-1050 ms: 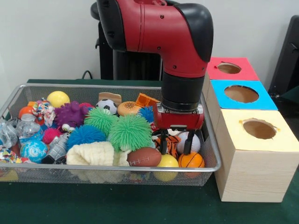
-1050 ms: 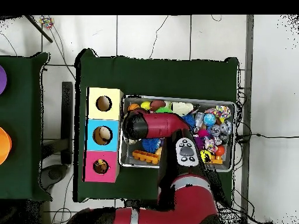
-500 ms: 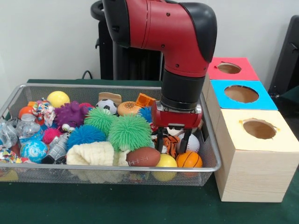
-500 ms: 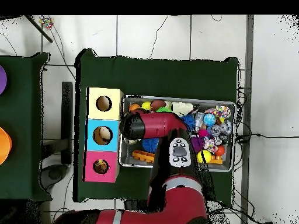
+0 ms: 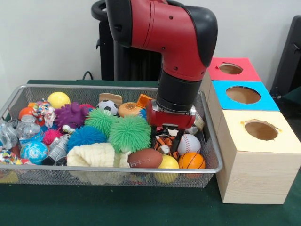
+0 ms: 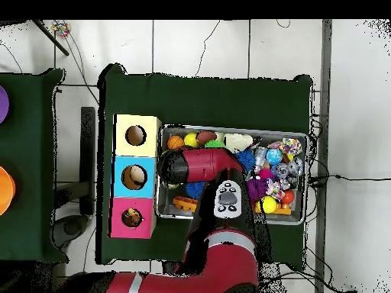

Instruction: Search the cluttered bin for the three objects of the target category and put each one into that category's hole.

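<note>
End effector [image 5: 165,141] hangs low in the right end of the wire-mesh bin [image 5: 117,167], its fingers sunk among the toys, spread open. Directly beneath it lies a striped orange-and-black plush toy [image 5: 165,141], soft and irregular, which looks like the thing being probed. Just to its right sits a smooth white baseball [image 5: 189,143], and below that a pebbled orange basketball [image 5: 192,161]; a brown football [image 5: 145,158] and a glossy yellow ball [image 5: 168,163] rest against the near wall. These round sport balls seem likely candidates for the target category. Farther left, spiky green rubber puffballs [image 5: 129,133] crowd the middle. To the right, outside the bin on the bench [image 5: 141,207], stand three wooden boxes, the nearest topped yellow [image 5: 256,146] with a round hole.
</note>
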You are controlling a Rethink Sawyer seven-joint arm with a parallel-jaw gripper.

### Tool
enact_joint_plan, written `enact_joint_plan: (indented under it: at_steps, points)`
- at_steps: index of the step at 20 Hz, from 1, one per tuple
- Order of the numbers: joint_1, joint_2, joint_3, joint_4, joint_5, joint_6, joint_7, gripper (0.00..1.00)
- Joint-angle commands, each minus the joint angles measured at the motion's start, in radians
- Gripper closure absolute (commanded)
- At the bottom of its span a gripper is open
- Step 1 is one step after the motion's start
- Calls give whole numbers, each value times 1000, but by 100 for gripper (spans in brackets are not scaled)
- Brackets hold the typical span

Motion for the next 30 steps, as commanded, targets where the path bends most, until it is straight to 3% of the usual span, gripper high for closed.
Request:
enact_joint_plan:
  at_steps: [1,11,19,23,29,30]
  points:
    - [-19,71,-1,-21,-1,173,74,0]
    - [-34,75,13,-1,-2,189,65,0]
    - [-114,81,118,38,42,264,-3,0]
    - [-158,82,174,67,48,239,-20,0]
    - [-157,99,169,48,31,276,-12,0]
    - [-154,105,161,43,20,279,-2,100]
